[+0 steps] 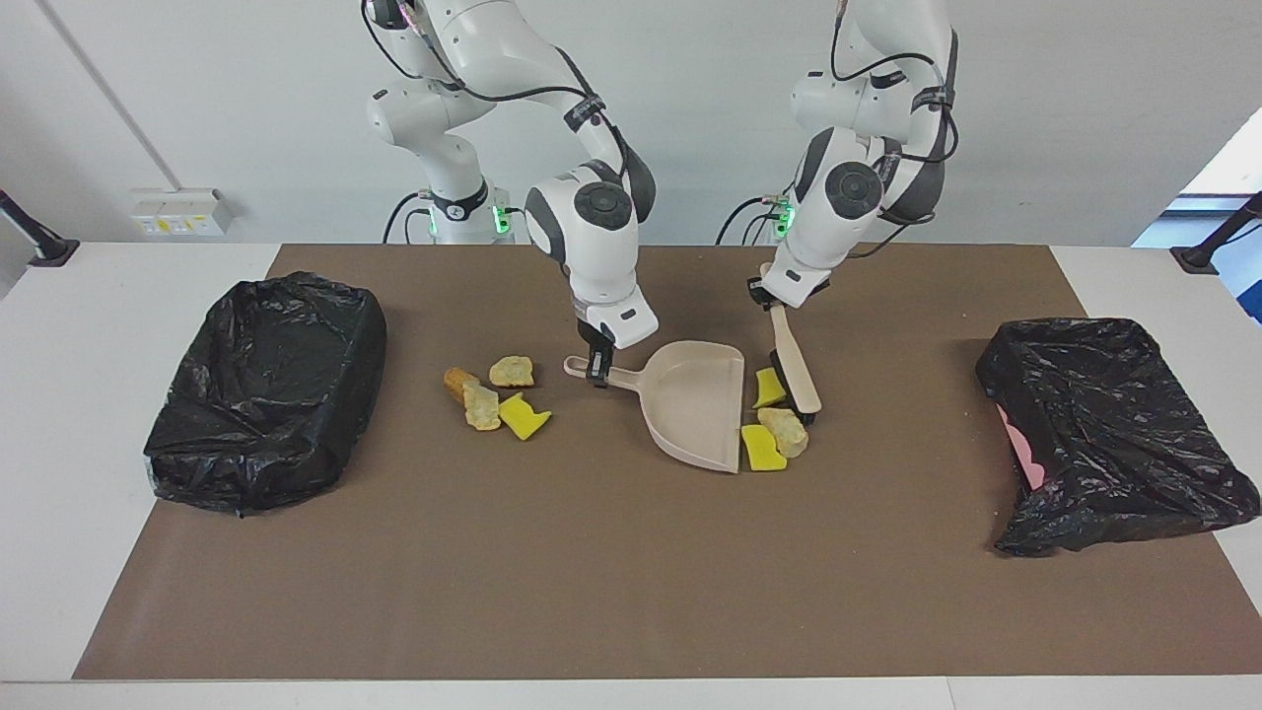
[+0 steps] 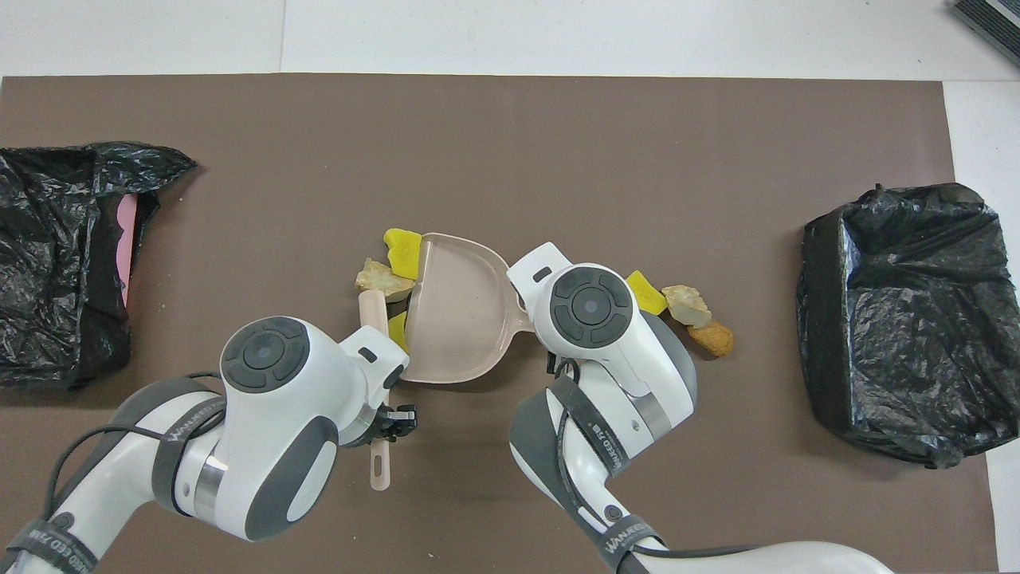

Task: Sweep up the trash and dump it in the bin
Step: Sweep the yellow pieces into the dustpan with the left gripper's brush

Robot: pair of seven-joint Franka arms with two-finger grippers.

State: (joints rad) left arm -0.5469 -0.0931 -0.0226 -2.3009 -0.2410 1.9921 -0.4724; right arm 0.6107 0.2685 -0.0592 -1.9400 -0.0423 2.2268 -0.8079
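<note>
My right gripper [image 1: 597, 370] is shut on the handle of the beige dustpan [image 1: 695, 404], which lies flat on the brown mat [image 1: 611, 572]. Its mouth faces the left arm's end. My left gripper [image 1: 772, 298] is shut on the handle of the brush [image 1: 795, 373]. The brush's dark bristles stand on the mat beside the pan's mouth. Three pieces of trash are squeezed between brush and pan lip: a yellow scrap [image 1: 769, 388], a tan chunk [image 1: 787, 431] and another yellow scrap [image 1: 761, 450]. In the overhead view the dustpan [image 2: 458, 319] and the brush [image 2: 378, 470] show partly under both wrists.
Several more pieces of trash [image 1: 493, 394] lie on the mat beside the pan's handle, toward the right arm's end. A black-bagged bin [image 1: 266, 390] stands at the right arm's end. A second black-bagged bin [image 1: 1114, 434] with a pink patch stands at the left arm's end.
</note>
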